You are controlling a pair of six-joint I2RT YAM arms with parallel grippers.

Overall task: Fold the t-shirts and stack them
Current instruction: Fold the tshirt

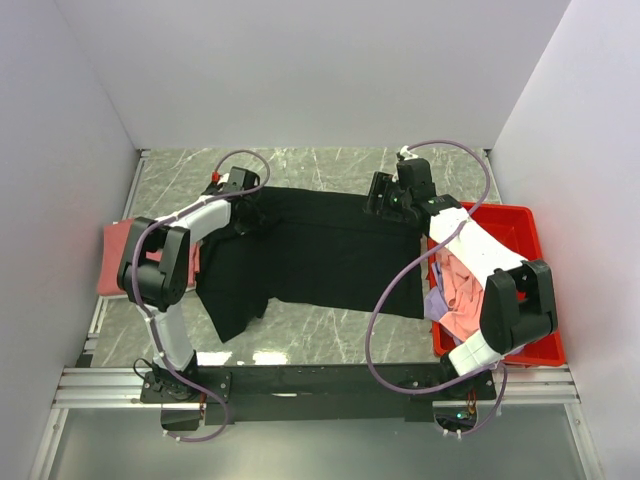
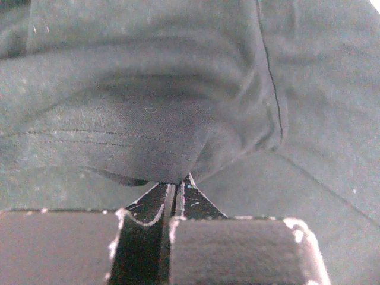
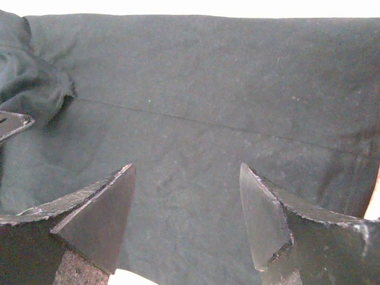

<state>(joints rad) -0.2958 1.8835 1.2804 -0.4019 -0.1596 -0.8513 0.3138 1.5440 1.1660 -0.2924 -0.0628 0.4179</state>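
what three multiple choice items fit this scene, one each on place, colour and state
1. The pink shirt lies: A in the red bin; B on the floor; C hanging on the back wall.
2. The t-shirt spread in the middle is: A white; B black; C lavender.
3. The left claw is: A open; B out of view; C shut on the black t-shirt.
Answers: 1 A, pink cloth sits inside the bin's walls; 2 B, it is dark all over; 3 C, its fingers pinch a fold of cloth.
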